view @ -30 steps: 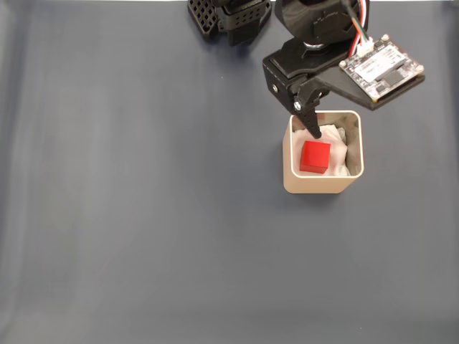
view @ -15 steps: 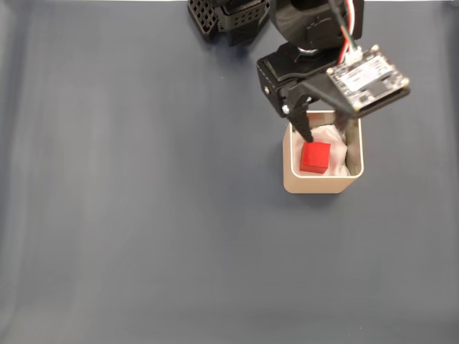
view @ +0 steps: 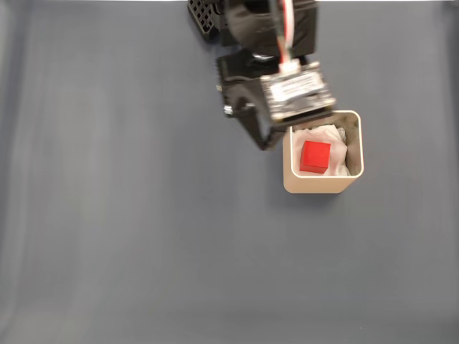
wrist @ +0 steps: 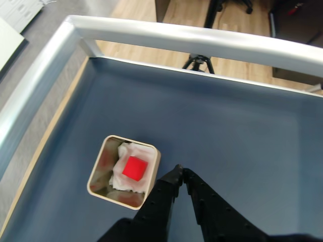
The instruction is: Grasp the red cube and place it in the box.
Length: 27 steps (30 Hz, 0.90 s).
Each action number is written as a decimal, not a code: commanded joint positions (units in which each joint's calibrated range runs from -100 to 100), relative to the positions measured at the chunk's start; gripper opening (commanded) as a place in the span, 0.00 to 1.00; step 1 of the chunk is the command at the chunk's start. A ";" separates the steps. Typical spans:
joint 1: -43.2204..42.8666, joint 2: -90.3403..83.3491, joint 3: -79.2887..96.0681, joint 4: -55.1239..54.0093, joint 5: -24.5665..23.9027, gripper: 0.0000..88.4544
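The red cube [view: 315,156] lies on white padding inside the beige box [view: 323,186] at the right of the mat, with nothing touching it. My gripper [view: 267,145] hangs just left of the box's upper left corner, largely covered by the wrist camera board [view: 295,89]. In the wrist view the red cube [wrist: 134,168] sits in the box [wrist: 97,174] at the lower left. My gripper [wrist: 180,172] is to the right of the box, above the mat. It is shut, its black fingertips [wrist: 174,177] meeting with nothing between them.
A dark blue-grey mat [view: 143,215] covers the table. The arm's black base [view: 229,18] stands at the top edge. In the wrist view a metal rail [wrist: 202,40] borders the mat, with a tripod [wrist: 200,62] and wooden floor beyond.
The gripper has lifted out of the box and swung left, off the box's corner. The red cube stays in the box where it was.
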 commanded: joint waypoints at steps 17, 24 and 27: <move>9.74 -32.45 40.86 -8.37 0.34 0.00; 9.95 -41.97 52.80 -8.04 0.49 0.00; 9.95 -44.74 56.72 -8.04 0.49 0.00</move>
